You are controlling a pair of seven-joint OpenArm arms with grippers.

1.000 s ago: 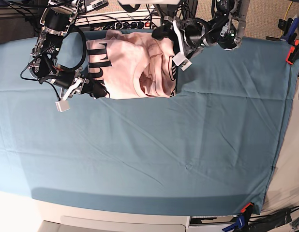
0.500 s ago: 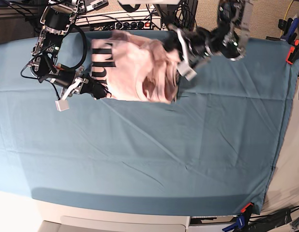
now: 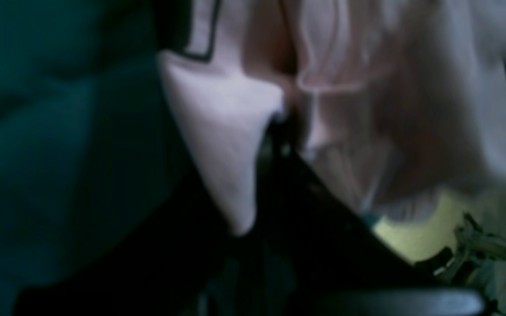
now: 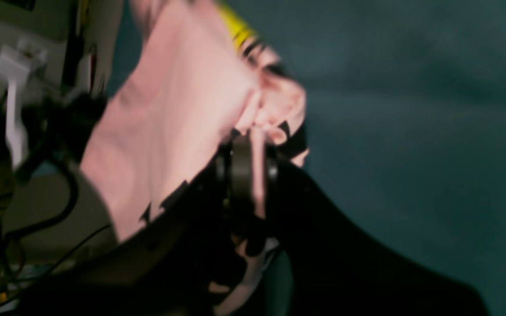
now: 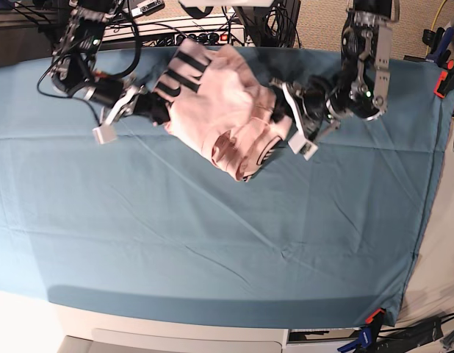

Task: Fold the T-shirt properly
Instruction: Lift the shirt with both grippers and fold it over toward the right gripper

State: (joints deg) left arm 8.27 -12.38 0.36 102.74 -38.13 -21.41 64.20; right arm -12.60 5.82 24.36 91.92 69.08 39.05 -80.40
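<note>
Both arms reach inward from 10 and 2 o'clock. The left end effector [image 5: 284, 110] and right end effector [image 5: 157, 110] are each clamped on the bunched T-shirt [image 5: 220, 110], near the worktop's [image 5: 212, 235] 12 o'clock edge.

One T-shirt [image 5: 220, 103] is in view, on one teal table cloth [image 5: 212, 235]. Two robot arms reach in, with one left gripper [image 5: 280, 112] and one right gripper [image 5: 159, 110]. Two clamps, one orange [image 5: 374, 316] and one blue [image 5: 361, 340], sit at the cloth's near corner.
</note>
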